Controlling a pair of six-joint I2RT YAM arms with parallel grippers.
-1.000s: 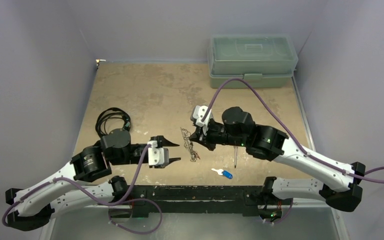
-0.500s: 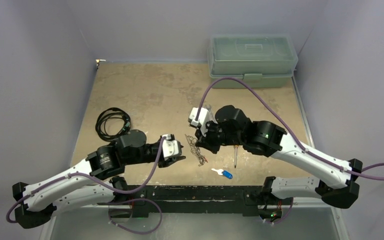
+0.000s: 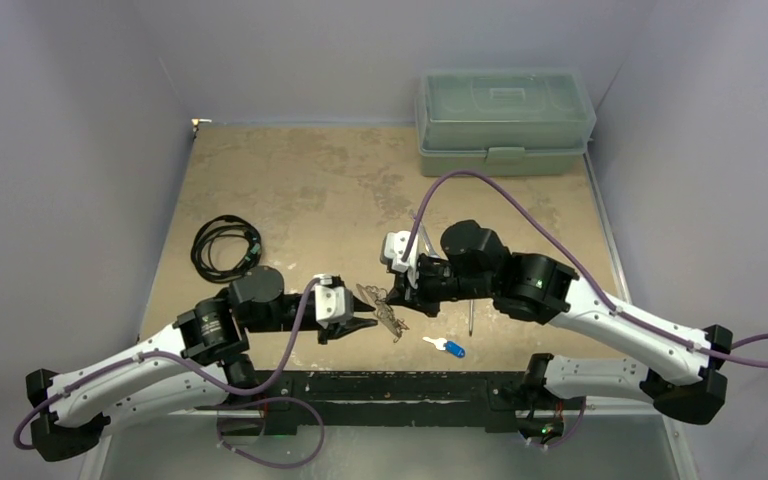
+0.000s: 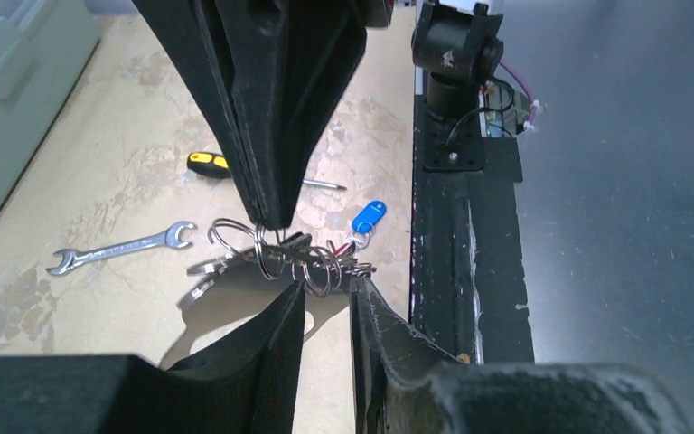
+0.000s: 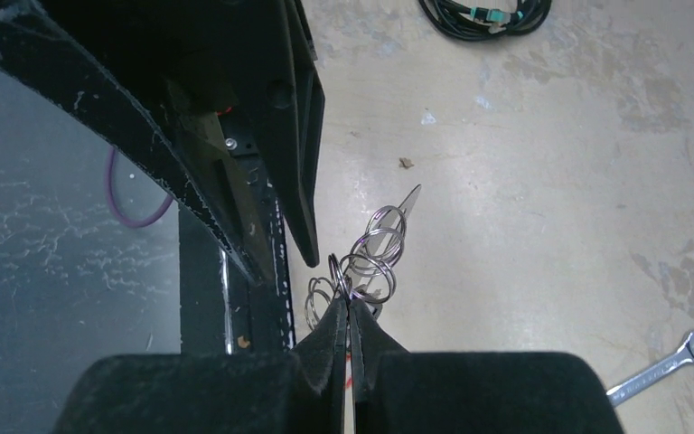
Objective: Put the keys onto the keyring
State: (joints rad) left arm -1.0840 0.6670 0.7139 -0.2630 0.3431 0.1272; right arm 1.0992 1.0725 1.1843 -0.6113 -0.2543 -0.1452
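The keyring (image 3: pixel 381 306) is a bundle of silver split rings on a grey metal holder, lifted high above the table near the front middle. My right gripper (image 3: pixel 397 298) is shut on one ring (image 5: pixel 338 271) of the bundle. In the left wrist view its fingertips (image 4: pixel 267 217) pinch the rings (image 4: pixel 300 259) from above. My left gripper (image 3: pixel 365 322) is open with a narrow gap, its tips (image 4: pixel 327 289) just under the rings. A blue-headed key (image 3: pixel 451 348) lies on the table to the right, also showing in the left wrist view (image 4: pixel 369 217). A red bit shows among the rings.
A yellow-handled screwdriver (image 3: pixel 471 316) lies right of the bundle, and a silver wrench (image 4: pixel 119 248) behind it. A coiled black cable (image 3: pixel 224 246) lies at the left. A green toolbox (image 3: pixel 505 120) stands at the back right. The black front rail (image 3: pixel 400 385) runs along the near edge.
My left gripper has moved right up to the ring bundle and its jaws have narrowed. My right gripper has shifted slightly, still holding the bundle.
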